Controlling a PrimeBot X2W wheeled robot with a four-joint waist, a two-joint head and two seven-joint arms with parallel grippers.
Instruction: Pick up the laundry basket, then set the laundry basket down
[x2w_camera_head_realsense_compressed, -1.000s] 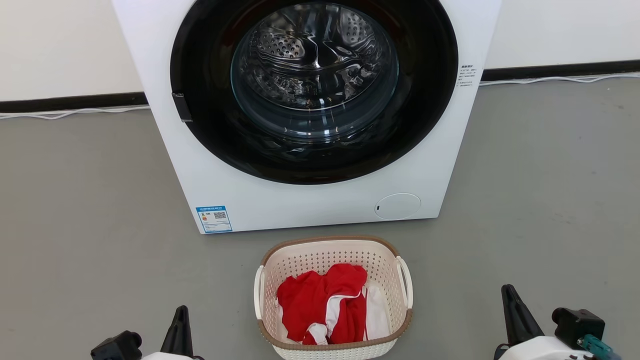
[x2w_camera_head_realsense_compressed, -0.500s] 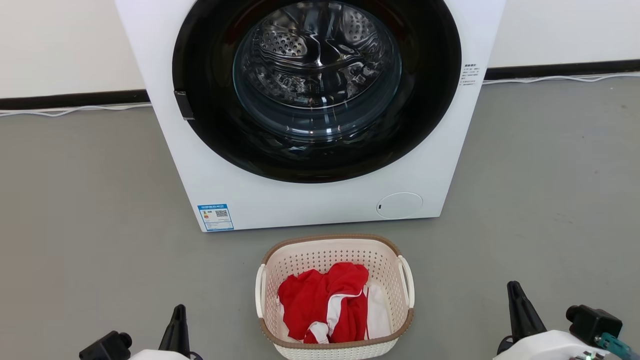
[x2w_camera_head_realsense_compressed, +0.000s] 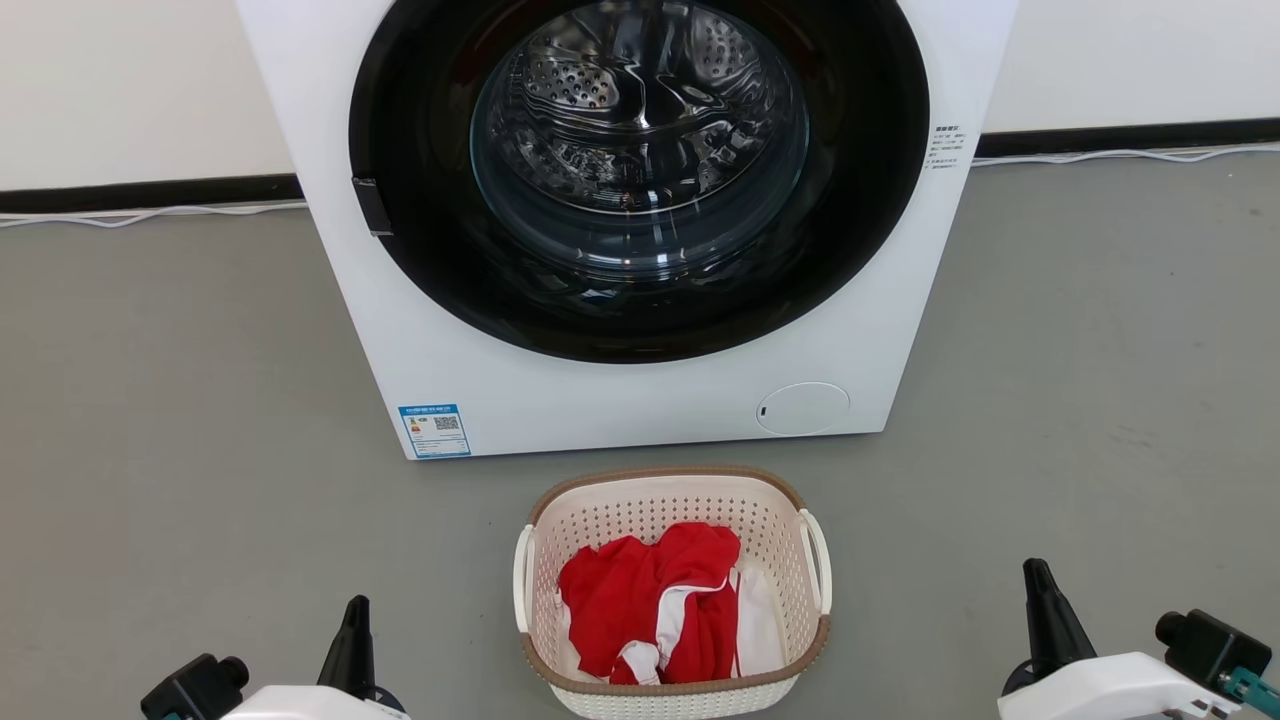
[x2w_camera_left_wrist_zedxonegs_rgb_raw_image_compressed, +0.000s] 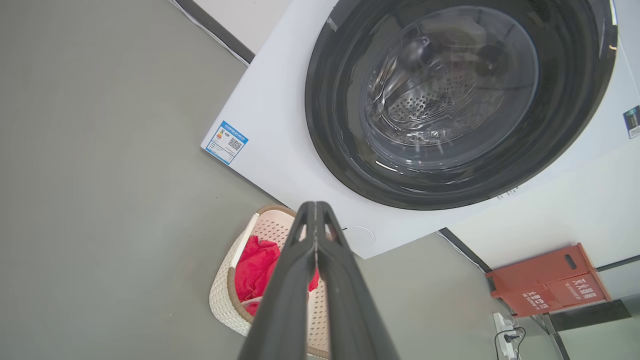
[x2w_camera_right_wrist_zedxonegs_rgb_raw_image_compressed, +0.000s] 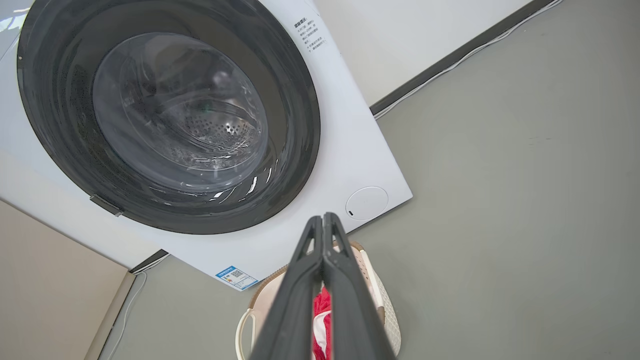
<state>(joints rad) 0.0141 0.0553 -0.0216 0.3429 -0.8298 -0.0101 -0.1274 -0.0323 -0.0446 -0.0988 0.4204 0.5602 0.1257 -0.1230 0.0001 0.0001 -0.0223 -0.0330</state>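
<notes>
Near the laundry basket (x2w_camera_head_realsense_compressed: 660, 500) — pincers (x2w_camera_head_realsense_compressed: 356, 604) (x2w_camera_head_realsense_compressed: 1034, 569) closed, empty

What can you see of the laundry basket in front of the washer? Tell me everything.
The laundry basket is a cream, rounded-rectangular tub of perforated plastic with a brown woven-look rim and a white loop handle on each side. It stands upright on the grey floor, just in front of the white washing machine but apart from it. Crumpled red and white clothing lies inside. The left gripper and right gripper sit either side, touching nothing.
</notes>
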